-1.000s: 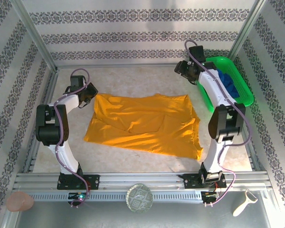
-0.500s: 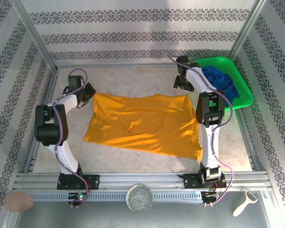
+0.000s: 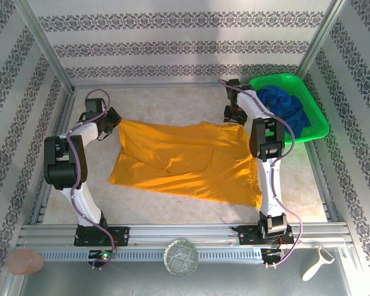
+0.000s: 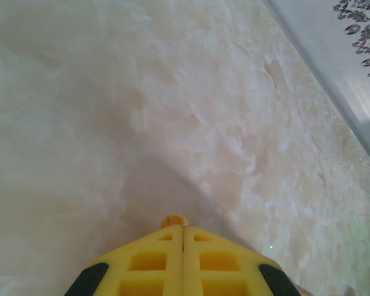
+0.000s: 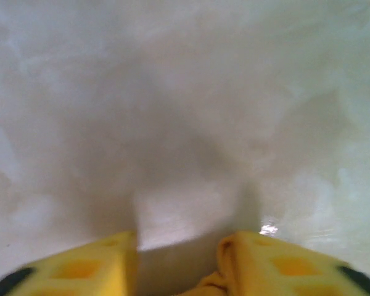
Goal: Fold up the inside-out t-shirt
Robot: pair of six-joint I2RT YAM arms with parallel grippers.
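Lying spread flat mid-worktop (image 3: pixel 172 102), the inside-out t-shirt (image 3: pixel 185 161) is mustard orange, with a few creases near its middle and a rumpled edge toward 5 o'clock. Left jaws sit at its 10 o'clock corner, pressed together. In the left wrist view the yellow fingers (image 4: pixel 148 262) meet with no gap, and a nub of orange cloth (image 4: pixel 173 220) pokes out at the tips, so they're pinching the shirt. Right jaws sit at the shirt's 1 o'clock corner, low over the worktop. The right wrist view is blurry, but the fingers (image 5: pixel 80 265) stand apart with bare worktop between them and a bunch of orange cloth (image 5: pixel 213 283) against one inner face: parted, not clamped. Green basket (image 3: pixel 319 117) at 2 o'clock, with a dark blue garment (image 3: pixel 283 105) in it. On the near rail there's a round patterned disc (image 3: pixel 180 257) at 6 o'clock, a pink lump (image 3: pixel 24 261) at 7 o'clock and a pale peeler (image 3: pixel 317 263) at 5 o'clock.
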